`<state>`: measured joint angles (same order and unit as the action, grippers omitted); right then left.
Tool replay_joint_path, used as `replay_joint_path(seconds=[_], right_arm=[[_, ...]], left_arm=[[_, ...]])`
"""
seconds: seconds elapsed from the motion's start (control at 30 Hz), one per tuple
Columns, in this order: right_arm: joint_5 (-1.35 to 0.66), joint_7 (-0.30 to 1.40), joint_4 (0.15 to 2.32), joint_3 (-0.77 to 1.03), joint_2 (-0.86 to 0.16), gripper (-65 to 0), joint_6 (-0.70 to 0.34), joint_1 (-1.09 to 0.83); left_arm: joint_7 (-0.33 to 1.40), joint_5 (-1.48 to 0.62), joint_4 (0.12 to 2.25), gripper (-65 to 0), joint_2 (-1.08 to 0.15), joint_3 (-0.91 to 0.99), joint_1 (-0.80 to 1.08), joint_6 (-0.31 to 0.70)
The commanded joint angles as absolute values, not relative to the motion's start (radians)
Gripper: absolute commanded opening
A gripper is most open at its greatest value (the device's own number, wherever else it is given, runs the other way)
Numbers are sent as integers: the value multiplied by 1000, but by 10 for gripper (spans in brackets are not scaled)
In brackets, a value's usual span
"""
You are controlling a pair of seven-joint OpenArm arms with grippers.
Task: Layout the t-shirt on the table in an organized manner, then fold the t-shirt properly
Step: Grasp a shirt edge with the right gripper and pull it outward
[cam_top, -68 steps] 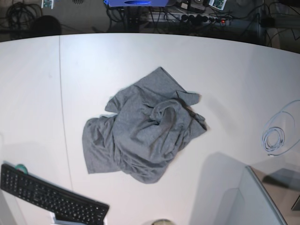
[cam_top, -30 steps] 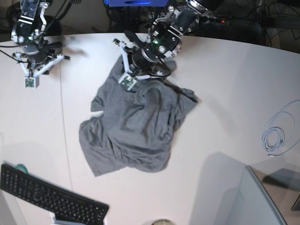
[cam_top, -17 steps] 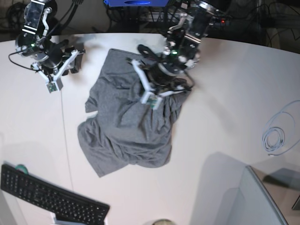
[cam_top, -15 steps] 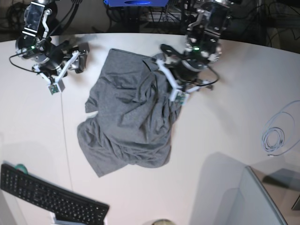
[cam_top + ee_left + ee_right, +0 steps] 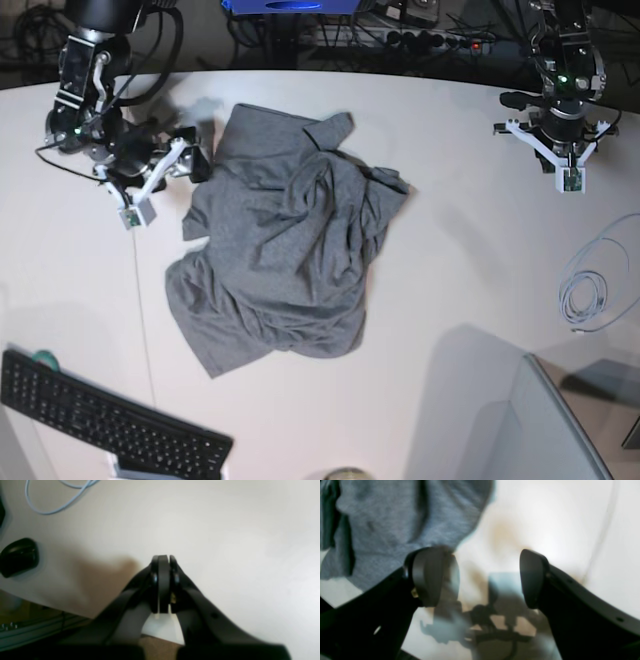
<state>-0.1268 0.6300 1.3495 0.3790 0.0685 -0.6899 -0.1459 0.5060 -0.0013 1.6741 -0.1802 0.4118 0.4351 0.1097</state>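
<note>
The table is carrying the crumpled t-shirt, which is lying just beside the right gripper; its jaws are standing wide apart, holding nothing. The left gripper, well apart from the shirt, is pressing its jaws together, empty.

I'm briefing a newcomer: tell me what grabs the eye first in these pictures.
The crumpled grey t-shirt sprawls mid-table. The right gripper sits open at its upper left edge, while the left gripper is shut over bare tabletop on the far side, near a coiled pale cable.
</note>
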Motion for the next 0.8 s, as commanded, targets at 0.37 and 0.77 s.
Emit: replay_joint_path(seconds=[0.37,0.77], right_arm=[[-124,654,1349,294,111,-290,-698,-197],[-124,704,1649,294,108,-647,-698,-219]], left_arm=[[484,-1,1662,-650,-185,412,429,110],[484,-1,1653,-650,-160,295,437,110]])
